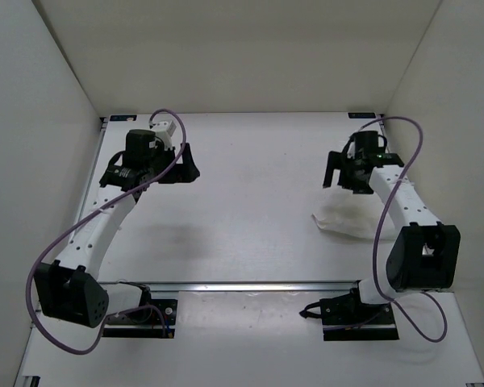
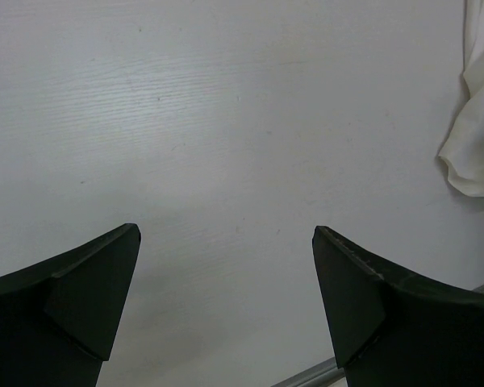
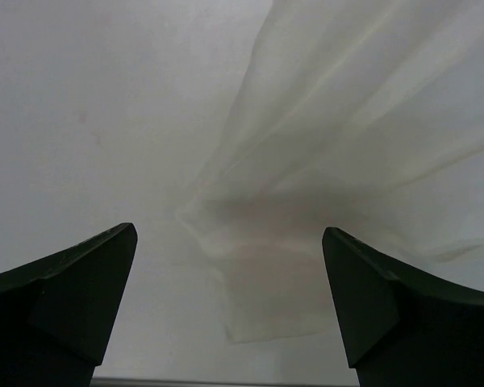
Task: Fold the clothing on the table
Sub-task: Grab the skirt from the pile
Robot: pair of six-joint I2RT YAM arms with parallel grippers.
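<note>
The clothing (image 1: 345, 218) is a crumpled white garment lying on the right side of the table (image 1: 250, 201), partly under my right forearm. In the right wrist view its wrinkled folds (image 3: 323, 153) spread below and beyond the fingers. My right gripper (image 1: 335, 172) (image 3: 229, 231) hovers open just above the garment's far edge, with nothing between its fingers. At the far left my left gripper (image 1: 187, 166) (image 2: 224, 231) stands open over bare table. In the left wrist view only a corner of the clothing (image 2: 476, 129) shows, at the right edge.
White side walls (image 1: 40, 121) (image 1: 460, 89) and a back wall (image 1: 242, 56) close in the table. An aluminium rail (image 1: 250, 285) runs along the front, near both arm bases. Purple cables (image 1: 64, 242) (image 1: 411, 145) loop off each arm.
</note>
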